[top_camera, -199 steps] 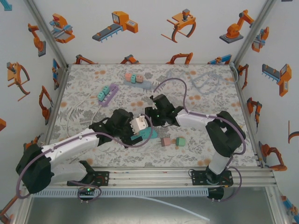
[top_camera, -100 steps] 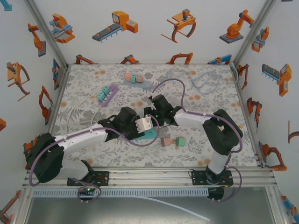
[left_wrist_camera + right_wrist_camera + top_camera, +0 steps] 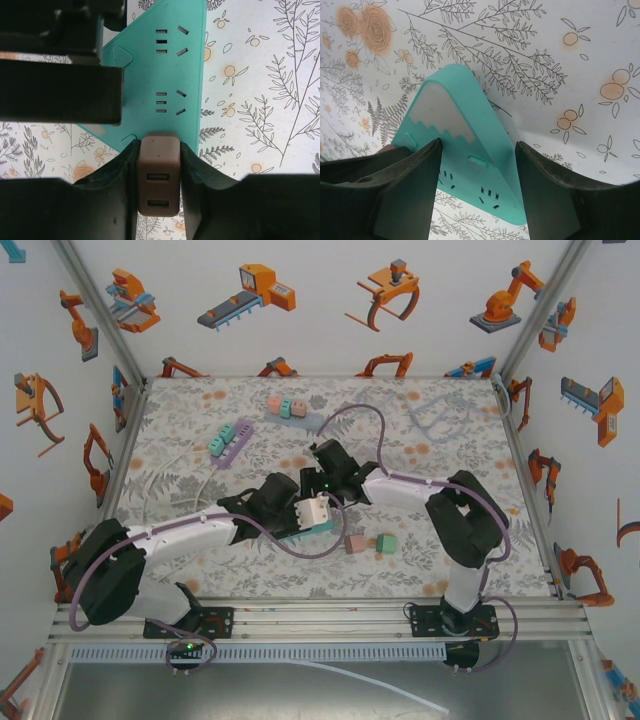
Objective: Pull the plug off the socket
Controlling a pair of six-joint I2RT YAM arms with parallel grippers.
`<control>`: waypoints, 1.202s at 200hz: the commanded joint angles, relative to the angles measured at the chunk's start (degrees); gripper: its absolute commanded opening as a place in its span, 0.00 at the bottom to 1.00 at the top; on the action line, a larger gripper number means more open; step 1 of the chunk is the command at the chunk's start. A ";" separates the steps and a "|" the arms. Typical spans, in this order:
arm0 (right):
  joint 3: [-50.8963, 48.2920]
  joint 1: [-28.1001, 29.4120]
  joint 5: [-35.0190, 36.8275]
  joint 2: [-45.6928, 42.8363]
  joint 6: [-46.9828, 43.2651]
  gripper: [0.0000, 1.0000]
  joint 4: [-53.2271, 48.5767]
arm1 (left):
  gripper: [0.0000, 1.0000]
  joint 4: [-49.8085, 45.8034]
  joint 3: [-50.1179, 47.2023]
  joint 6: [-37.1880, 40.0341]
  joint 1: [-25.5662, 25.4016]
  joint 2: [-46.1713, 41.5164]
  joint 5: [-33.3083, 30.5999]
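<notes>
**Floral tabletop, left fingers now shut on the plug**

Flowered cloth covers the tabletop [image 3: 180,420], boxed in by white walls with orange robot stickers. A second ago my left gripper [image 3: 159,150] hung spread wide, slightly higher and further left over the table. It has since reached forward and closed. Its two dark fingers press the flanks of the brown plug [image 3: 159,175], pinching it from both sides. The plug, with two slots on its face, is seated at the near end of the teal socket [image 3: 170,75], touching it.

My right gripper [image 3: 477,145] has slid a little to the left over that second. Its fingers sit against the two long edges of the socket near its white-topped end, clamping it across its width. In the left wrist view that gripper is the black block lying over the socket's far left part, hiding that corner.

Around us, a pink cube [image 3: 353,543] and a green cube [image 3: 386,542] sit side by side just right of the socket, apart from it. A lilac strip [image 3: 230,440] carrying teal blocks lies well off to the far left. Another strip [image 3: 290,408] with pink and green blocks lies near the back wall. My right arm's purple cable [image 3: 360,415] loops above the table between them.
</notes>
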 commanded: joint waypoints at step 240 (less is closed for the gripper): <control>-3.08 7.33 -3.20 6.28 -6.74 0.98 -9.56 | 0.07 7.46 -5.92 -9.01 -1.91 -8.81 -6.09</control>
